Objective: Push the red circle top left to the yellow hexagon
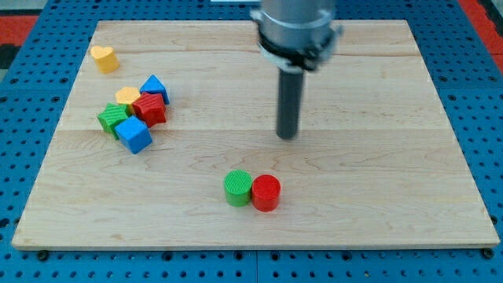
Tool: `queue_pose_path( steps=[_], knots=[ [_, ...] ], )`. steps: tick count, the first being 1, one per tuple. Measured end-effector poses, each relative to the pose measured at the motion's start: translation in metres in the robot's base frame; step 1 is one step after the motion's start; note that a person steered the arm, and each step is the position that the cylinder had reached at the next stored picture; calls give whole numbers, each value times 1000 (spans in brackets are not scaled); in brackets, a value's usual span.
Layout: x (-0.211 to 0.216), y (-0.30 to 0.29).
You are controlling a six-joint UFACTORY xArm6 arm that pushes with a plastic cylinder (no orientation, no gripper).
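Tip point(288, 135) of straight dark rod sitting on pale wooden board point(377, 189), near centre, slightly toward the view's top. No jaws on this rig, so nothing to open, close or clamp; tip touching no block at present.

Red ribbed plastic circle point(266, 192) lying toward the view's bottom from tip, a little to the view's left of it, clearly apart. Touching its left side: green ribbed plastic circle point(237, 188).

Yellow hexagon block point(127, 96) sitting in cluster at the view's left, pressed among blue triangular block point(155, 87), red ribbed star-like block point(149, 108), green ribbed block point(115, 118) (shape not resolvable) and blue cube point(134, 135). Yellow heart block point(104, 58) standing alone further toward the view's top left.

Key relation: target spot lying up and far left of red circle, while tip lying up and slightly right of it. Judging that tip is on the wrong side for a direct push; needing to get round to the lower right of red circle, so push line runs toward the view's upper left.

Complication, as judgement: green circle sitting directly on the left flank, so likely getting carried along or deflecting the push. Cluster crowding the hexagon also risking disturbance on arrival.

Orientation: red circle round, standing on flat face; no long axis, no pointing direction in plan. Approach heading therefore free.

Progress: red circle well apart from hexagon; push not yet begun.
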State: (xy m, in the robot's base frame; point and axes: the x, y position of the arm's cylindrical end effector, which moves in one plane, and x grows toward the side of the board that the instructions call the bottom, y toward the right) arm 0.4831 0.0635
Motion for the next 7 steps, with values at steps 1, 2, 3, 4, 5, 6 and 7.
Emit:
queue_pose_path(
  steps=[1,2,3,4,5,6,7],
  knots=[
    [58,20],
    [126,9],
    [90,-36],
    [58,-47],
    [34,-69],
    [2,-73],
    [16,-77]
  ],
)
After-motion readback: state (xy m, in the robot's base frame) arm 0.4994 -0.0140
